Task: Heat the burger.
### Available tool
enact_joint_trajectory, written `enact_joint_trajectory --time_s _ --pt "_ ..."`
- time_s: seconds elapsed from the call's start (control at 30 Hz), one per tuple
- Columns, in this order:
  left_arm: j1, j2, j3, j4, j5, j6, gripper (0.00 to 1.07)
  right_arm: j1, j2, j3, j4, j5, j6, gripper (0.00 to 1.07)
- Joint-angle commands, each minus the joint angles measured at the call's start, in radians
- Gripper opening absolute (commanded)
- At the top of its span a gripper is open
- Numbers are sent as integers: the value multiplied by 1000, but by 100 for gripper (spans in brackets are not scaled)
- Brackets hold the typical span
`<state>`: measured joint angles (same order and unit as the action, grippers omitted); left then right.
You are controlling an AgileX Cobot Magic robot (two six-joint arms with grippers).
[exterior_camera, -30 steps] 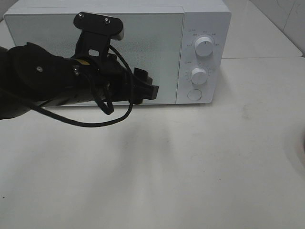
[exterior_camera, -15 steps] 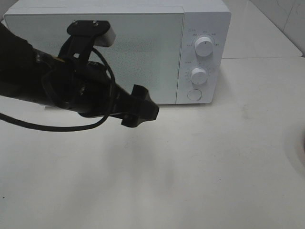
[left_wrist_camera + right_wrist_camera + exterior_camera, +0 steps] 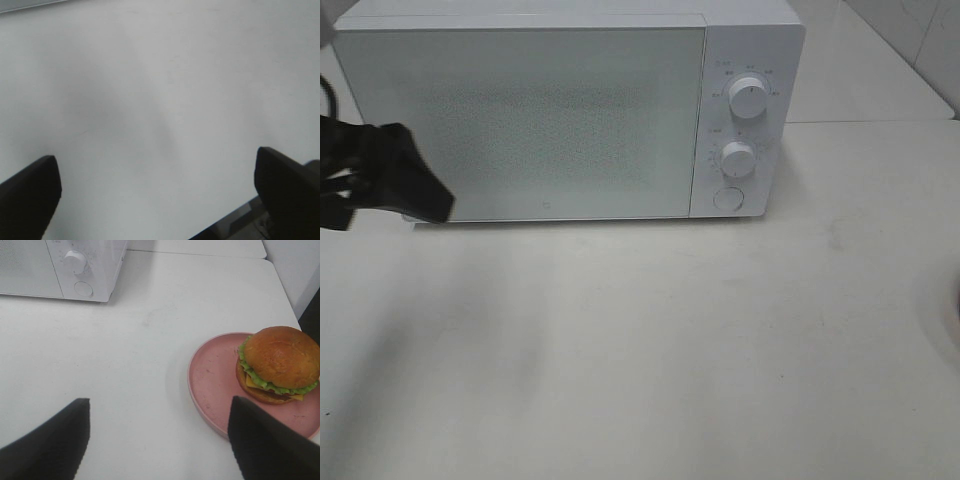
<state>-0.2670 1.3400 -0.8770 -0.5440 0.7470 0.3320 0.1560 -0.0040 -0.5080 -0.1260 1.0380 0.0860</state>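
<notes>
Sitting on pink plate [image 3: 212, 385], burger [image 3: 277, 365] — right wrist view only; microwave [image 3: 570, 110] shut.

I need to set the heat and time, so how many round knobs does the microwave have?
2. Both sit on the microwave panel right of the door: the upper knob and the lower knob, with a round button beneath them. None looks hidden.

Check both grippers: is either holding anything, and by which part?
Nothing is held. The left gripper is open over bare white table. The right gripper is open, short of the golden-bun burger on its round pink plate.
</notes>
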Motion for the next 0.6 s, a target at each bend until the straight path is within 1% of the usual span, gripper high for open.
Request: enact_joint_trajectory --time_s 0.03,0.07,0.1,0.13,0.17,0.2,0.23,0.27,0.3,0.37,0.4,0.5,0.57,0.6 --pt "50 -59 -6 138 52 -134 98 -4 -27 3 -1 -6 -3 75" --pt "86 -105 -6 209 88 -197 98 -4 -27 3 -1 -6 -4 75" --pt "115 -155 -6 267 127 -238 98 -4 -27 3 -1 -6 -4 75" --pt "115 -155 -6 267 127 -238 98 -4 -27 3 -1 -6 -4 75" --pt "129 -175 -6 297 143 -252 98 -4 -27 3 -1 -6 -4 75" --pt "153 -223 -5 351 187 -287 98 -4 -27 3 -1 -6 -4 75" --pt "153 -223 -5 351 187 -287 98 -4 -27 3 -1 -6 -4 75" --pt "161 -242 -4 370 204 -300 98 -4 -27 3 -1 -6 -4 75" --pt "181 -290 2 409 243 -316 98 -4 -27 3 -1 -6 -4 75" --pt "186 -310 8 421 255 -318 98 -4 -27 3 -1 -6 -4 75" --pt "188 -366 27 451 269 -318 98 -4 -27 3 -1 -6 -4 75" --pt "188 -395 43 459 271 -318 98 -4 -27 3 -1 -6 -4 75" --pt "188 -483 98 468 265 -314 98 -4 -27 3 -1 -6 -4 75" --pt "188 -536 143 481 262 -314 98 -4 -27 3 -1 -6 -4 75"
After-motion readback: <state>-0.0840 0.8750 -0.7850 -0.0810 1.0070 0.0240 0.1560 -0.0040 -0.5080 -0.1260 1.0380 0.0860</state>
